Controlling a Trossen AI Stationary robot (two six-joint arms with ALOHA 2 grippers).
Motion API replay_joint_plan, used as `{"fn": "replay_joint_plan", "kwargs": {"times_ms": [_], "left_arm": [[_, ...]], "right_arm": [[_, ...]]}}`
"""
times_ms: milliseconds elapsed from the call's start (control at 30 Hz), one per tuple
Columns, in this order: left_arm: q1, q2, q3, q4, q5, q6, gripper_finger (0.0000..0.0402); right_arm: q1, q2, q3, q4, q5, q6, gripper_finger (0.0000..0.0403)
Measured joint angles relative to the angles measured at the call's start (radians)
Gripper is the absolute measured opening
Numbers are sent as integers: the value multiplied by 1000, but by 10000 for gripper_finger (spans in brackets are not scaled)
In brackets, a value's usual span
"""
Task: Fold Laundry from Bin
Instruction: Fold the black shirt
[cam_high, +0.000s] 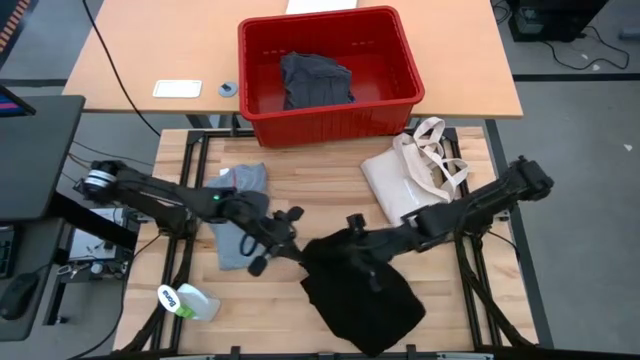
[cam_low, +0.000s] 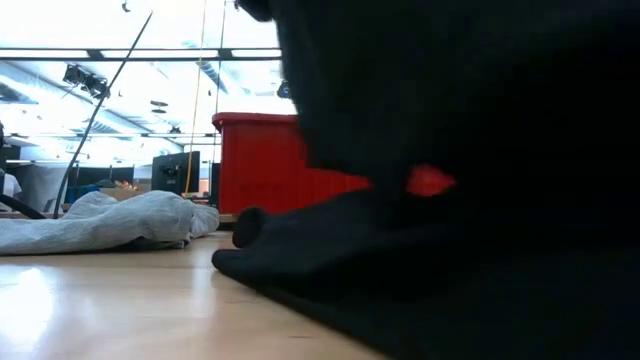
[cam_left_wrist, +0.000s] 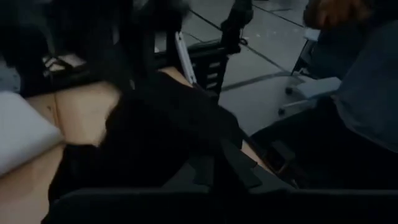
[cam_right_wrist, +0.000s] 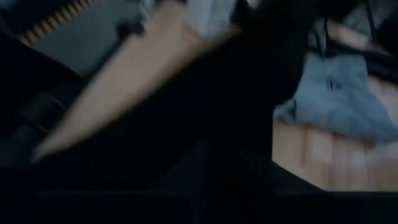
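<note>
The large black garment (cam_high: 365, 295) lies near the table's front edge, its far part bunched up between my two grippers. It fills the right part of the low view (cam_low: 450, 250). My left gripper (cam_high: 292, 248) is shut at the garment's left far edge. My right gripper (cam_high: 355, 228) is over the garment's far edge, from the right. The light grey T-shirt (cam_high: 240, 205) lies folded on the table under my left arm. The red bin (cam_high: 330, 118) stands beyond the table's far edge, with a dark grey-blue garment (cam_high: 315, 80) lying in it. My left gripper is shut on the black garment's left far edge (cam_high: 306, 254); the dark cloth hides the exact place of contact. The fingers come nearly level from the table's left. The cloth is raised there, and the rest (cam_left_wrist: 149, 143) lies on the table.
A cream tote bag (cam_high: 410, 180) lies at the table's far right, under my right arm. A white bottle with a green label (cam_high: 185, 300) lies near the front left corner. Bare wood shows between the T-shirt and the tote.
</note>
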Motion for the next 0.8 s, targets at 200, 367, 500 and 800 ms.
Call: {"fn": "replay_joint_plan", "kwargs": {"times_ms": [200, 367, 500, 800], "left_arm": [[-50, -40, 1, -171, -6, -61, 15], [-117, -21, 0, -483, 16, -151, 18], [-170, -14, 0, -592, 12, -278, 18], [-277, -13, 0, -758, 8, -487, 19]], "right_arm": [[-14, 200, 7, 93, 21, -8, 165], [-35, 223, 61, -11, 11, 10, 187], [-78, 219, 63, -37, -50, 12, 189], [-203, 217, 63, -165, -144, -48, 189]]}}
